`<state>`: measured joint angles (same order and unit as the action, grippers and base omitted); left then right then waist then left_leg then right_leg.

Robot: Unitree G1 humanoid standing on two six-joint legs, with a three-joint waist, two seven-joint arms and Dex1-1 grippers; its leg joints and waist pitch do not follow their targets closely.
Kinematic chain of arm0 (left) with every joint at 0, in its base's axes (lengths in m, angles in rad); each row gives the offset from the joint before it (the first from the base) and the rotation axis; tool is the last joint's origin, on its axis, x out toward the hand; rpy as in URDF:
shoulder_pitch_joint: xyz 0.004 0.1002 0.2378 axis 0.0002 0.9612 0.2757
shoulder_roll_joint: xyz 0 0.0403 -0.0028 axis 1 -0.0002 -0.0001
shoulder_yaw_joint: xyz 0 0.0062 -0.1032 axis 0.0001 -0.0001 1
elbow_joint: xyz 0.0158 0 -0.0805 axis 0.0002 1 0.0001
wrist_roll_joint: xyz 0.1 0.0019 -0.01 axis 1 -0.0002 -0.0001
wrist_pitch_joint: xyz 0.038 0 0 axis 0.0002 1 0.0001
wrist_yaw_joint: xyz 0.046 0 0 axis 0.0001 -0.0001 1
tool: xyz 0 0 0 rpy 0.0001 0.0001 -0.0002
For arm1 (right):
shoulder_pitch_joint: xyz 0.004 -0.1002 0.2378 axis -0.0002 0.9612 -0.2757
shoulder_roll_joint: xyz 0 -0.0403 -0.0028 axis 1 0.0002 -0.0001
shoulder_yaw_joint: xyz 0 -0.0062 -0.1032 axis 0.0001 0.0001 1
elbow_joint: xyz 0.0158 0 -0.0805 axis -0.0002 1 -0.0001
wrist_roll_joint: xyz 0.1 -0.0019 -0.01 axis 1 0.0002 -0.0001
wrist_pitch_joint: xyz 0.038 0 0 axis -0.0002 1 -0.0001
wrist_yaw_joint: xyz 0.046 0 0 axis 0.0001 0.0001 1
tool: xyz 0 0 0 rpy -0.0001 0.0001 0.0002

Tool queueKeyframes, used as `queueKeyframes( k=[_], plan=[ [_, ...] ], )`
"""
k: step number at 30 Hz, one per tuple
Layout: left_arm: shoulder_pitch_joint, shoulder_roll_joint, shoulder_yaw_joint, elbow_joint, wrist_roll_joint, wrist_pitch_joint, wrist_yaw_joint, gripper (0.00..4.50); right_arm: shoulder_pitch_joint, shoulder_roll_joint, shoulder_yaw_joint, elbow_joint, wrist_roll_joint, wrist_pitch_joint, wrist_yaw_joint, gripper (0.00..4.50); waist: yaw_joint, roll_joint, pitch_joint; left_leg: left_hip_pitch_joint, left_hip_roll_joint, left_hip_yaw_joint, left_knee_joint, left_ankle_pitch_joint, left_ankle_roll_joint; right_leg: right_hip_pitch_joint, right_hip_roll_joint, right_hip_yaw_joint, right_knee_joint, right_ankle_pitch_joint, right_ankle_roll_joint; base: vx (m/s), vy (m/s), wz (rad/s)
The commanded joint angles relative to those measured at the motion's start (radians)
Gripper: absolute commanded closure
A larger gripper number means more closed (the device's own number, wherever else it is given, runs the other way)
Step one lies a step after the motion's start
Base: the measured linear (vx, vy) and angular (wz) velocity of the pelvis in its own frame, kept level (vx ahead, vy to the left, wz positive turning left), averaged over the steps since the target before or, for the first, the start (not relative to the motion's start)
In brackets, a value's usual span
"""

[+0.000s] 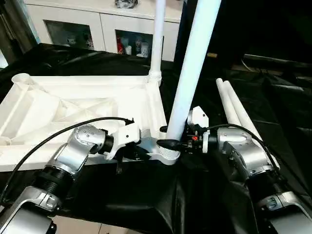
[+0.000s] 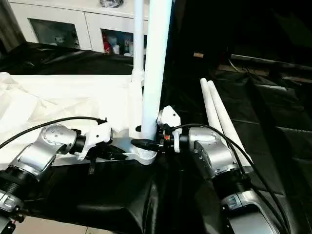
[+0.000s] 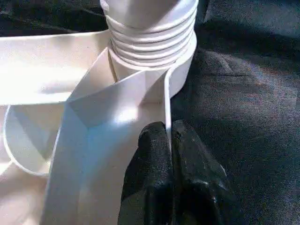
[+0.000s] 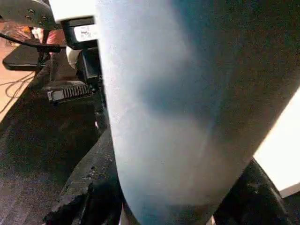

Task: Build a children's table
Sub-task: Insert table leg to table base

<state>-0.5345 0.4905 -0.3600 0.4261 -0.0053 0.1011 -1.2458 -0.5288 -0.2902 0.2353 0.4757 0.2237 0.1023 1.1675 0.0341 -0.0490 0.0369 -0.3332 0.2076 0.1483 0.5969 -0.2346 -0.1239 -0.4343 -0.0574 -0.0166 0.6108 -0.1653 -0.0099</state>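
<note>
- My left pincer [image 3: 168, 154] is clenched on the thin rim of the tabletop [image 1: 73, 105], which lies ribbed side up on the black cloth [image 1: 146, 195].
- My right pincer [image 1: 170, 144] grasps the leg [image 1: 192, 68] standing in the near corner socket [image 1: 168, 155].
- Another leg [image 1: 157, 39] stands at the far corner; two spare legs [image 1: 236, 109] lie on my right.

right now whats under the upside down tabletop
A black cloth lies under the tabletop and spreads out past its edges, also carrying the two loose legs. Whatever the cloth rests on is covered, so the surface beneath cannot be seen.
</note>
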Motion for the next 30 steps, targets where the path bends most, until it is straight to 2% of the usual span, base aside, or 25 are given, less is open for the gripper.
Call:
queueKeyframes(
  k=[1, 5, 8, 9, 12, 14, 16, 19, 22, 26, 30],
  plan=[
    [-0.014, -0.009, 0.014, -0.048, -0.016, -0.022, 0.013, 4.5, 0.044, 0.003, 0.069, 0.055, -0.043, 0.026, 0.037, 2.61, 0.002, 0.003, -0.05, -0.016, 0.007, 0.02, -0.075, -0.114, 0.052, 0.071, -0.051, 0.026, -0.06, -0.17, -0.236, 0.0, 0.0, 0.0],
    [-0.01, -0.024, 0.028, -0.068, -0.028, 0.016, 0.032, 4.5, 0.029, 0.041, 0.033, 0.117, -0.065, 0.008, -0.081, 2.61, 0.001, 0.006, -0.049, -0.015, 0.008, 0.021, -0.076, -0.128, 0.042, 0.067, -0.052, 0.027, -0.063, -0.191, -0.234, 0.0, 0.0, 0.0],
    [-0.024, -0.042, 0.041, -0.067, -0.02, 0.06, 0.079, 4.5, -0.003, 0.08, -0.008, 0.189, -0.092, 0.001, -0.233, 2.61, -0.005, 0.008, -0.045, -0.017, 0.005, 0.018, -0.081, -0.165, 0.017, 0.066, -0.05, 0.026, -0.069, -0.269, -0.209, 0.0, 0.0, 0.0],
    [-0.036, -0.059, 0.053, -0.066, -0.024, 0.081, 0.106, 4.5, -0.021, 0.099, -0.023, 0.226, -0.111, -0.001, -0.325, 2.61, -0.01, 0.008, -0.044, -0.018, 0.002, 0.015, -0.082, -0.187, -0.001, 0.064, -0.05, 0.026, -0.074, -0.338, -0.185, 0.0, 0.0, 0.0],
    [-0.061, -0.101, 0.076, -0.079, -0.036, 0.148, 0.166, 4.5, -0.047, 0.131, -0.036, 0.271, -0.136, 0.024, -0.455, 2.61, -0.016, 0.01, -0.043, -0.014, 0.002, 0.013, -0.083, -0.209, -0.014, 0.059, -0.049, 0.025, -0.079, -0.384, -0.168, 0.0, 0.0, 0.0],
    [-0.079, -0.141, 0.083, -0.097, -0.031, 0.221, 0.227, 4.5, -0.058, 0.173, -0.054, 0.286, -0.127, 0.033, -0.518, 2.61, -0.019, 0.012, -0.044, -0.016, 0.001, 0.014, -0.082, -0.21, -0.009, 0.059, -0.048, 0.027, -0.08, -0.369, -0.169, 0.0, 0.0, 0.0],
    [-0.1, -0.197, 0.09, -0.104, -0.011, 0.31, 0.321, 4.5, -0.077, 0.227, -0.073, 0.312, -0.123, 0.035, -0.603, 2.61, -0.017, 0.009, -0.045, -0.016, 0.001, 0.016, -0.08, -0.174, -0.008, 0.061, -0.047, 0.026, -0.075, -0.307, -0.19, 0.0, 0.0, 0.0],
    [-0.12, -0.252, 0.091, -0.086, 0.016, 0.385, 0.41, 4.5, -0.105, 0.282, -0.1, 0.364, -0.116, 0.042, -0.698, 2.61, -0.016, 0.01, -0.048, -0.019, -0.001, 0.017, -0.078, -0.148, -0.002, 0.065, -0.046, 0.025, -0.07, -0.247, -0.208, 0.0, 0.0, 0.0],
    [-0.132, -0.293, 0.083, -0.065, 0.038, 0.41, 0.459, 4.5, -0.128, 0.324, -0.119, 0.405, -0.103, 0.055, -0.764, 2.61, -0.013, 0.01, -0.05, -0.02, -0.002, 0.017, -0.077, -0.135, 0.006, 0.067, -0.046, 0.024, -0.067, -0.212, -0.213, 0.0, 0.0, 0.0],
    [-0.142, -0.311, 0.065, -0.05, 0.057, 0.419, 0.485, 4.5, -0.139, 0.347, -0.123, 0.424, -0.109, 0.065, -0.794, 2.61, -0.01, 0.01, -0.049, -0.019, -0.002, 0.017, -0.078, -0.144, 0.014, 0.066, -0.045, 0.023, -0.067, -0.202, -0.21, 0.0, 0.0, 0.0],
    [-0.148, -0.309, 0.066, -0.056, 0.063, 0.444, 0.497, 4.5, -0.151, 0.356, -0.131, 0.442, -0.125, 0.061, -0.795, 2.61, -0.01, 0.009, -0.045, -0.019, -0.001, 0.016, -0.081, -0.196, 0.013, 0.062, -0.047, 0.024, -0.076, -0.284, -0.189, 0.0, 0.0, 0.0]
  ],
)
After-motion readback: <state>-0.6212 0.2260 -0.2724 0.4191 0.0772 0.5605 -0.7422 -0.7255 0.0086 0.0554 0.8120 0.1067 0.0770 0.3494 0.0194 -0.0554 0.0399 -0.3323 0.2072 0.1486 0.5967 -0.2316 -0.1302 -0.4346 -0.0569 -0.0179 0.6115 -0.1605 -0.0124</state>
